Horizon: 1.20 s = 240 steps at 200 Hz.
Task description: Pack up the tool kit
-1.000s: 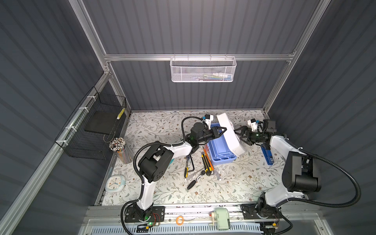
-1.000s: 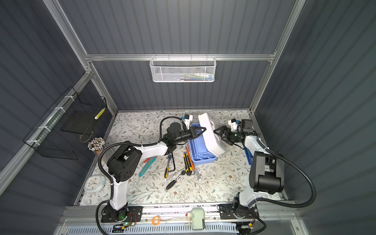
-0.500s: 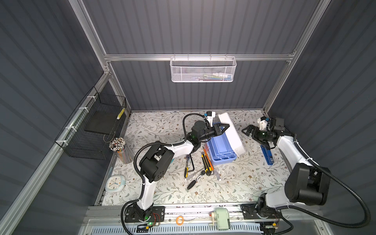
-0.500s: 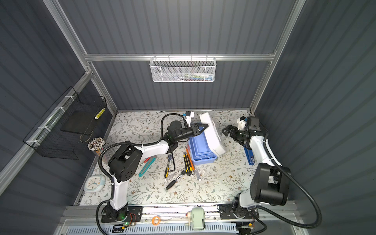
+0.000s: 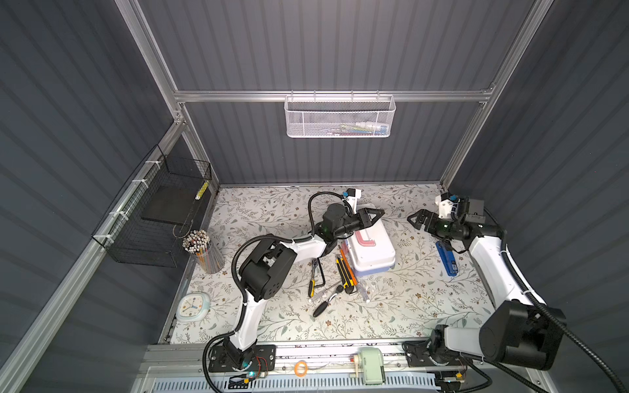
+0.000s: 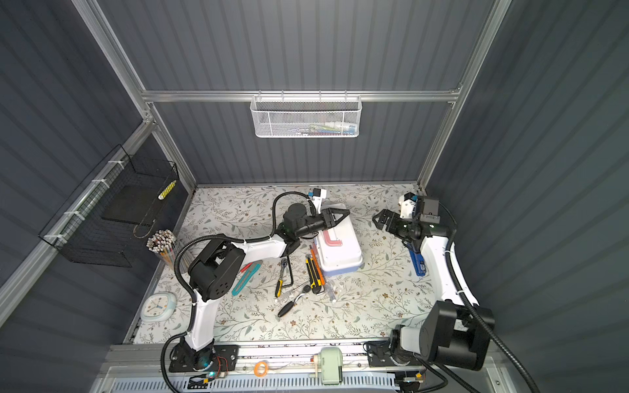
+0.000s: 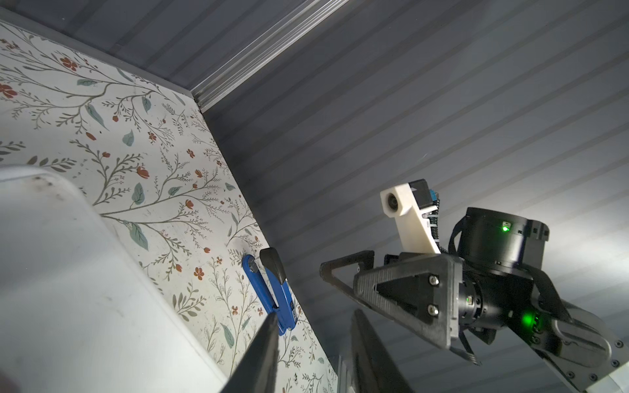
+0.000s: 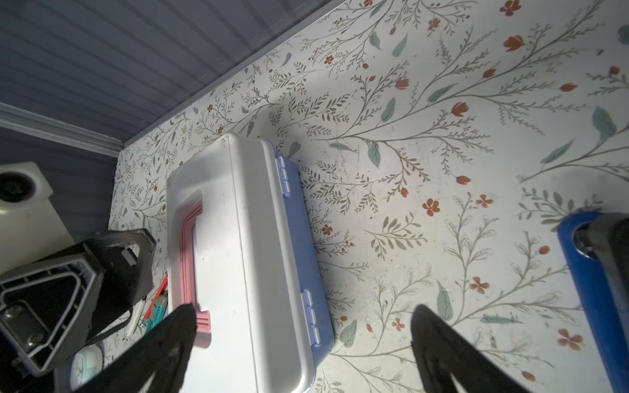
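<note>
Tool kit (image 5: 374,251) closed; contents hidden. Left gripper (image 5: 376,216), jaws parted and empty, over its far edge. Right gripper (image 5: 413,220) spread wide, empty, apart.

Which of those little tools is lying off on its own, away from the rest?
The blue one, alone right of the white-lidded box beside the right arm; the other tools cluster on the box's left.

One tool kit (image 5: 374,253), one clock (image 5: 193,307), one pencil cup (image 5: 208,259)
</note>
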### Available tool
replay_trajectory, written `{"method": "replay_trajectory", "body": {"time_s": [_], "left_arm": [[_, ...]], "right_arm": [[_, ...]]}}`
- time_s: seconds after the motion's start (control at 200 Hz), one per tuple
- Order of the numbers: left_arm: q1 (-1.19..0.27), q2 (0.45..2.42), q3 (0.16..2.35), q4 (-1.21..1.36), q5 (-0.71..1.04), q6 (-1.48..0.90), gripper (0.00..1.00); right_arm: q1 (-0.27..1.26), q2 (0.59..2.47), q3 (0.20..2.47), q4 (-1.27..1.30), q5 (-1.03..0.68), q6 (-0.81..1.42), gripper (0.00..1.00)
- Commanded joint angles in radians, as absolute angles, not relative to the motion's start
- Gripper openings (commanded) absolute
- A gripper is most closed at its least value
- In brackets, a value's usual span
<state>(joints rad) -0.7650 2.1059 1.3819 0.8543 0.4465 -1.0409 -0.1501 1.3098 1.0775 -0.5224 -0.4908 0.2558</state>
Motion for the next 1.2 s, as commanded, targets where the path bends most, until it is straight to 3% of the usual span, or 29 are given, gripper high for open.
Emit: {"method": "replay_trajectory", "body": {"time_s": [0.0, 0.28, 0.43, 0.98, 1.196], "left_arm": [[-0.759, 2.063, 1.364, 0.848, 0.453, -1.025, 0.4], [-0.72, 1.886, 1.226, 0.669, 0.411, -0.893, 0.59], [-0.694, 1.815, 1.161, 0.577, 0.401, -0.861, 0.64], [-0.64, 1.678, 0.997, 0.406, 0.389, -0.802, 0.69], [-0.626, 1.663, 0.965, 0.385, 0.397, -0.804, 0.71]], "right_arm": [[-0.089, 1.316, 1.057, -0.57, -0.48, 0.221, 0.99], [0.118, 1.428, 1.099, -0.57, -0.372, 0.239, 0.99], [0.203, 1.495, 1.144, -0.58, -0.297, 0.236, 0.99], [0.292, 1.698, 1.332, -0.667, -0.2, 0.177, 0.99], [0.305, 1.741, 1.365, -0.697, -0.168, 0.161, 0.91]]}}
